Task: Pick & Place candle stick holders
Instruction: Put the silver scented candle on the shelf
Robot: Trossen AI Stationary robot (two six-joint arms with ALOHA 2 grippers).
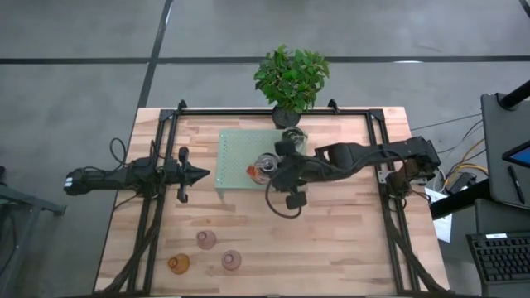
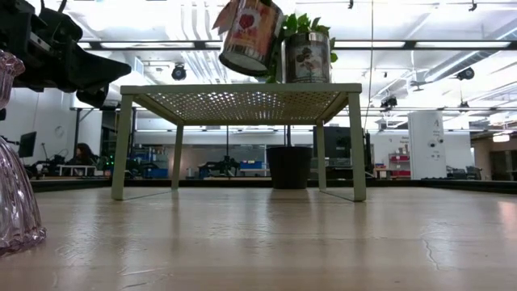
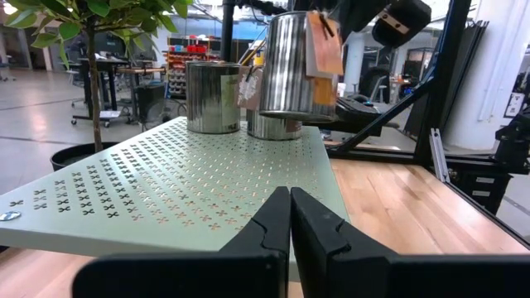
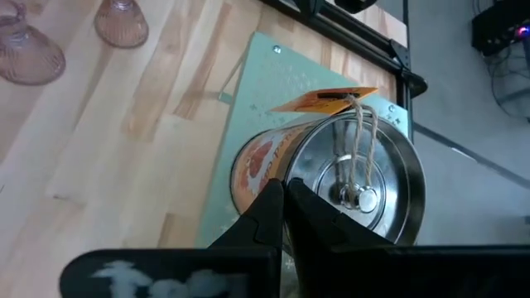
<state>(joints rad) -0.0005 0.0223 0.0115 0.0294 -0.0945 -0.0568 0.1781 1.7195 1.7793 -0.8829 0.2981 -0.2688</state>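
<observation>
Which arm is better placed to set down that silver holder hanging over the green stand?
Right. Its end effector already holds the silver holder tilted above the green stand; the left end effector waits shut beside the stand.

Bright, even overhead light fills the scene. In the low view the ceiling lights [image 2: 404, 20] blow out to white and the pink glass holder [image 2: 16, 186] at the edge is blurred. Reflections glare on the tilted silver holder [image 4: 352, 186]; shadows stay soft.
</observation>
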